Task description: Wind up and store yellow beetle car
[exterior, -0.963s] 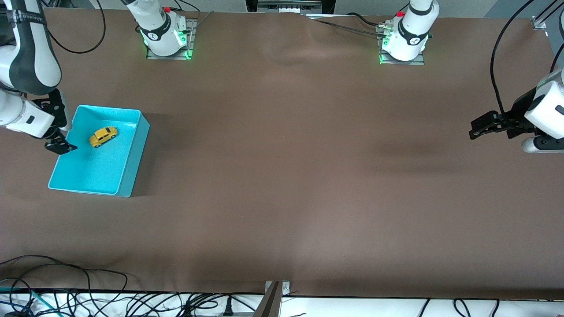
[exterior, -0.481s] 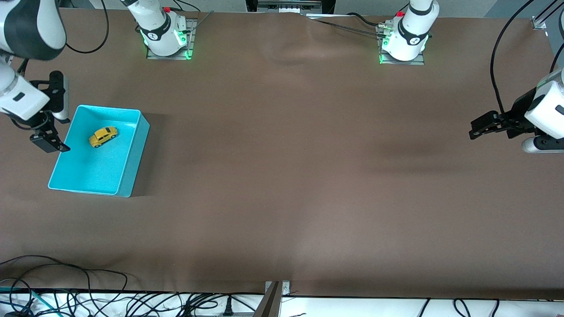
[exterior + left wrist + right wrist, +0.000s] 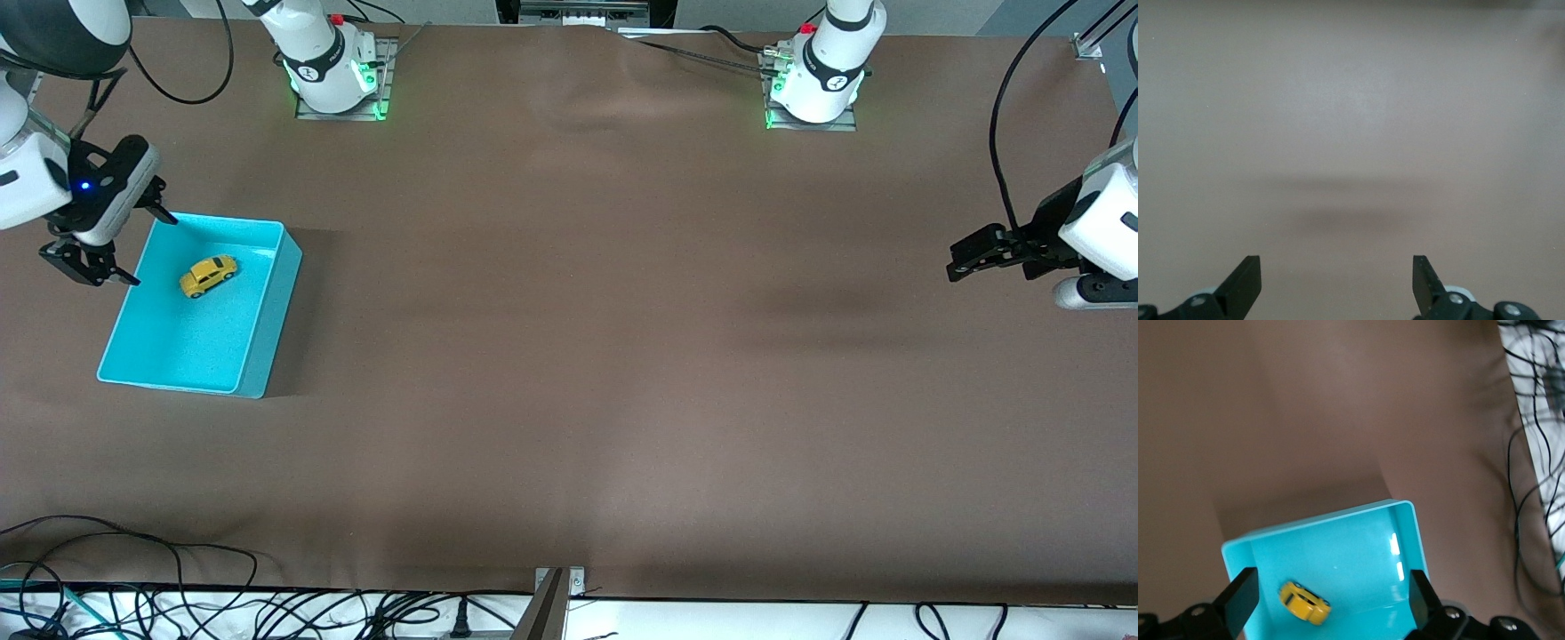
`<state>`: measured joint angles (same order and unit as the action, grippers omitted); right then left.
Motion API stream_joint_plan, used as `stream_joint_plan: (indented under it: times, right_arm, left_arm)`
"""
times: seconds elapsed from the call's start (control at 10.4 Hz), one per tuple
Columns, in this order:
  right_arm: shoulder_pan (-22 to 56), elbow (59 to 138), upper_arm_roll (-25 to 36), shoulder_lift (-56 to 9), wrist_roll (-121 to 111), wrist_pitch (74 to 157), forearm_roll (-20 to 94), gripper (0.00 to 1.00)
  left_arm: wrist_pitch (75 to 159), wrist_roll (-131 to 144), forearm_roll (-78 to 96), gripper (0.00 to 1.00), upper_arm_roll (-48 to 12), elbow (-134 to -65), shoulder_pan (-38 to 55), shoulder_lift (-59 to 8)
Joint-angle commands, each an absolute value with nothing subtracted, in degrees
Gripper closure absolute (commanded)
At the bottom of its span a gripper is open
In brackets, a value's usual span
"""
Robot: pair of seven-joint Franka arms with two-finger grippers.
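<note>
Both of my jaws stand wide apart and hold nothing. My right gripper hangs in the air over the edge of the open turquoise plastic bin, at the bin's side toward the right arm's end of the table. In my right wrist view its two black fingertips frame the bin's floor. The tiny yellow beetle car, rounded, with dark windows, sits on its wheels inside the bin, on the part of the floor farther from the front camera, apart from the walls. My left gripper waits over the bare brown table cover at the left arm's end, fingers parted over plain cloth.
</note>
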<state>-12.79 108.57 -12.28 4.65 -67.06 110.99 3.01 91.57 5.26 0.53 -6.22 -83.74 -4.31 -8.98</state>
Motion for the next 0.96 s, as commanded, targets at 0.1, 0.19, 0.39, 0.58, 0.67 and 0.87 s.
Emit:
stream_joint_plan:
  times: [0.1,0.19,0.39,0.58,0.67,0.87]
  right_arm:
    - [-4.93,105.47,-6.77,3.52,-33.57,106.62,4.13,0.0]
    - [-3.53,105.38,-6.51,3.52,-25.83,106.61,4.13,0.0]
    - [-2.9,105.38,-6.59,3.6,-16.21,106.35,4.13,0.0]
    - [-1.93,105.47,-6.24,3.6,-11.62,101.54,3.52,0.0]
    - [-1.93,105.47,-6.15,4.13,-9.51,101.08,3.34,0.0]
    - [-1.41,102.24,-5.98,3.61,-8.61,98.8,3.16,0.0]
  left_arm:
    - [91.67,3.87,1.76,0.0,-6.24,-83.5,-4.66,-8.79]
    - [91.67,3.87,1.84,0.0,-6.24,-83.5,-4.66,-8.79]
    - [91.67,3.87,1.76,0.0,-6.24,-83.5,-4.66,-8.79]
    - [91.67,3.87,1.85,0.0,-6.24,-83.5,-4.66,-8.79]
    - [91.67,3.87,1.76,0.0,-6.24,-83.5,-4.66,-8.79]
    - [91.67,3.87,1.85,0.0,-6.24,-83.5,-4.66,-8.79]
